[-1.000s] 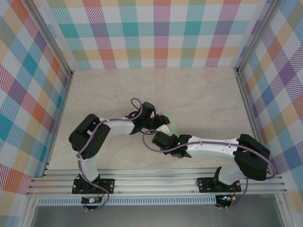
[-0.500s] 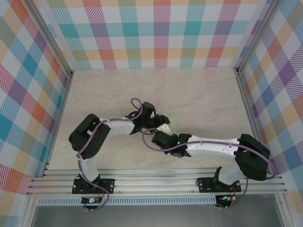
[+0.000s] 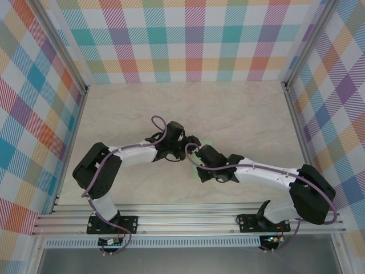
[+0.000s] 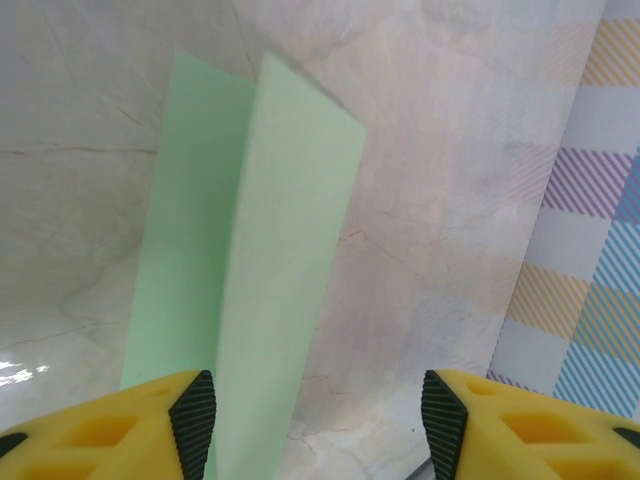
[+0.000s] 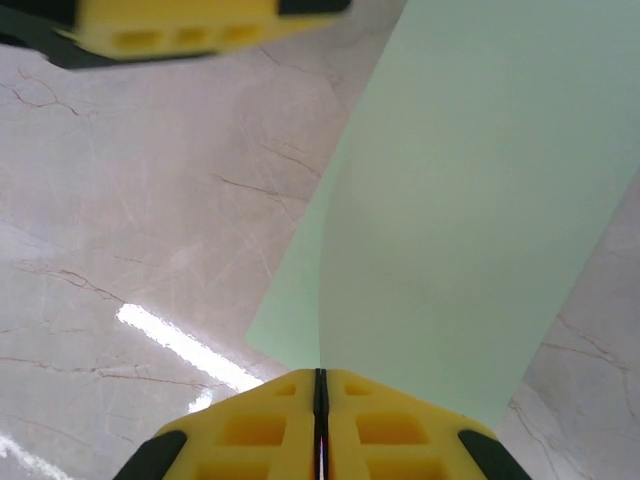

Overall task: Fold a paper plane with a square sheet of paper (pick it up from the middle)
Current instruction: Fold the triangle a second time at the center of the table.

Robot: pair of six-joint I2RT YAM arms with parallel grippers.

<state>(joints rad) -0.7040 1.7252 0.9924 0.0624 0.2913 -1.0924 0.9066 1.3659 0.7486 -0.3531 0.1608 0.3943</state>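
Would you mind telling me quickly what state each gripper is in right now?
Left gripper: open, with the square sheet of paper standing between its fingers, unclamped.
Right gripper: shut on the square sheet of paper.

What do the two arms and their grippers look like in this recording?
The left arm and right arm have white links, bulky black joints and a purple cable each. The left gripper and right gripper have yellow slotted fingers with black pads.
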